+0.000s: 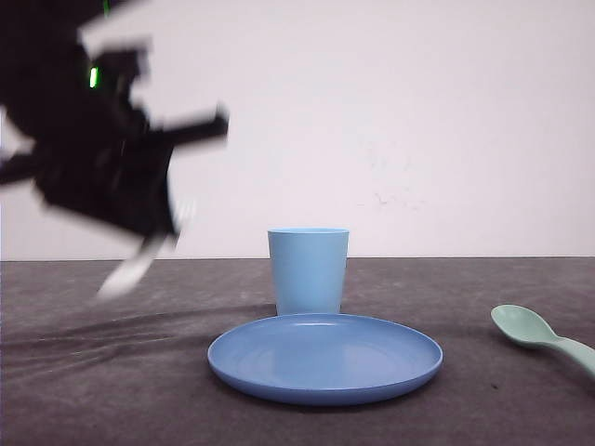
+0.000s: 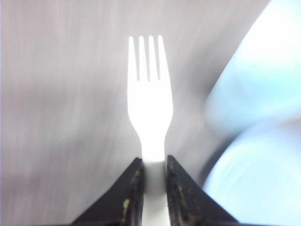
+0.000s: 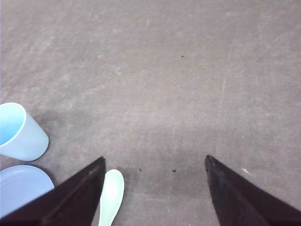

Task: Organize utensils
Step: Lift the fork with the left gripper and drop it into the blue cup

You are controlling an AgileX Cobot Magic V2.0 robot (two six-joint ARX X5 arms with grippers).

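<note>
- The left gripper [image 1: 153, 243] hangs in the air at the far left, blurred, well above the dark grey tabletop [image 1: 112, 372].
- Its jaws are pressed tight on the handle of the white fork [image 2: 149, 108]; the wrist view shows the four tines sticking straight out past the fingertips.
- From the front, the fork's free end [image 1: 130, 271] slants down and to the left below the gripper, clear of the tabletop.
- The light blue cup [image 1: 308, 269] stands upright in the middle, just behind the round blue plate [image 1: 324, 357].
- The mint-green spoon [image 1: 541, 336] lies flat on the tabletop at the right, bowl towards the plate, well apart from it, its handle running off the right edge.
- The right gripper [image 3: 155, 188] hovers over the tabletop with its jaws spread wide and holding nothing; the spoon's bowl [image 3: 112, 188] lies just beside one finger [image 3: 70, 197].
</note>
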